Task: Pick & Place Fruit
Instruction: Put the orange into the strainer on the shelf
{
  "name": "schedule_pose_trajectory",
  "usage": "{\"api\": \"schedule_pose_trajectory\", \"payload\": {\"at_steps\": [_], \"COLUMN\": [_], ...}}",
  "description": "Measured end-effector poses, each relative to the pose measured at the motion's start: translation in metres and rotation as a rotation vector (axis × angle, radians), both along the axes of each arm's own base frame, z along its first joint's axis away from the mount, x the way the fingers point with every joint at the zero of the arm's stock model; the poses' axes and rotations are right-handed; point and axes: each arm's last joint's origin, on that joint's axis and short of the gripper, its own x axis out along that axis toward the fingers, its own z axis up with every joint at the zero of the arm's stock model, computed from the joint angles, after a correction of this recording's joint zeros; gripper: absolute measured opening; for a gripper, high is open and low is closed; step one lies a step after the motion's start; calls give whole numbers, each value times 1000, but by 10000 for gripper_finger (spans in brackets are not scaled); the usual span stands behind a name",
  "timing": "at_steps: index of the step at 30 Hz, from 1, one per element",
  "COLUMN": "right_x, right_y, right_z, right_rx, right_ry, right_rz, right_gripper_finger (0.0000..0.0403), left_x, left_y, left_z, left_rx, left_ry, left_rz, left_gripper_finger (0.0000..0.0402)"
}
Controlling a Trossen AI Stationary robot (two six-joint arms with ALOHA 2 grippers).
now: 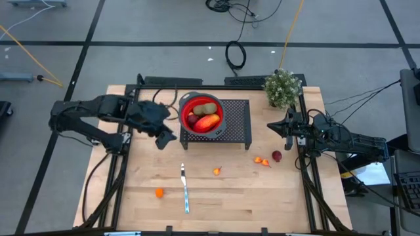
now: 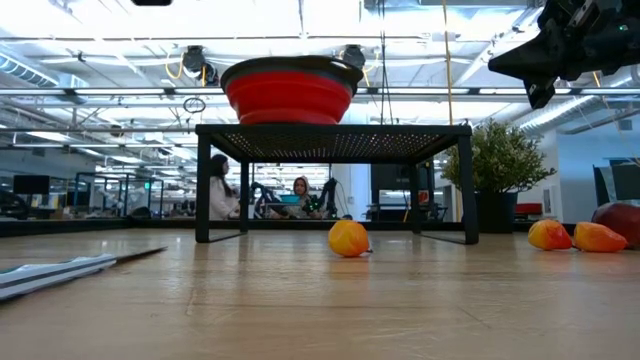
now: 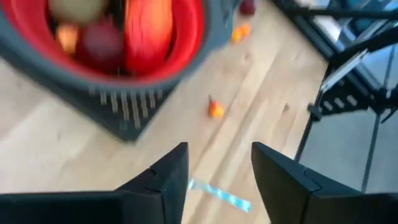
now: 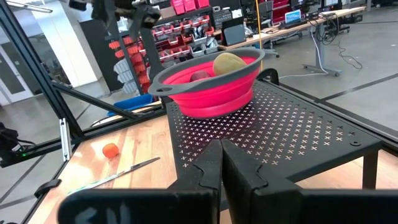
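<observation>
The red bowl [image 1: 189, 105] stands on a black mesh rack [image 1: 236, 124]. In it lie a red-orange oval [image 1: 207, 122], a kiwi-like piece [image 1: 209, 108] and smaller pieces. On the wood lie tiny orange pieces [image 1: 159, 193] [image 1: 216, 171] [image 1: 262, 160] and a dark red one [image 1: 277, 156]. My left gripper [image 1: 164, 137] hangs open above the table by the rack's left near corner, holding nothing; the left wrist view shows the open left gripper [image 3: 217, 174]. My right gripper [image 1: 272, 126] is shut and empty, raised by the rack's right side; the right wrist view shows its shut fingers [image 4: 221, 162].
A silver knife [image 1: 185, 187] lies near the table's middle front. A potted plant [image 1: 283, 87] stands at the far right corner. Black frame rails run along both table sides. Open wood lies between the rack and the near edge. People sit in the room behind [image 2: 215, 185].
</observation>
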Motion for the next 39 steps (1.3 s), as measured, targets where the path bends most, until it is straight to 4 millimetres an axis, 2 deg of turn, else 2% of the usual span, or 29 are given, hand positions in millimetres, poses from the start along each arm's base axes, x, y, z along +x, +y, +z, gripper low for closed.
{"api": "schedule_pose_trajectory", "payload": {"at_steps": [13, 26, 39], "right_x": [0, 0, 0], "right_y": [0, 0, 0], "right_z": [0, 0, 0], "right_rx": [0, 0, 0], "right_ry": [0, 0, -1], "right_rz": [0, 0, 0], "right_gripper_finger": [0, 0, 0], "left_x": [-19, -31, -17], "left_y": [-37, -60, -100], "left_z": [-13, -15, -37], "left_rx": [-128, -187, -191], "left_ry": [231, 285, 405], "left_rz": [93, 147, 160], "left_gripper_finger": [111, 64, 31]}}
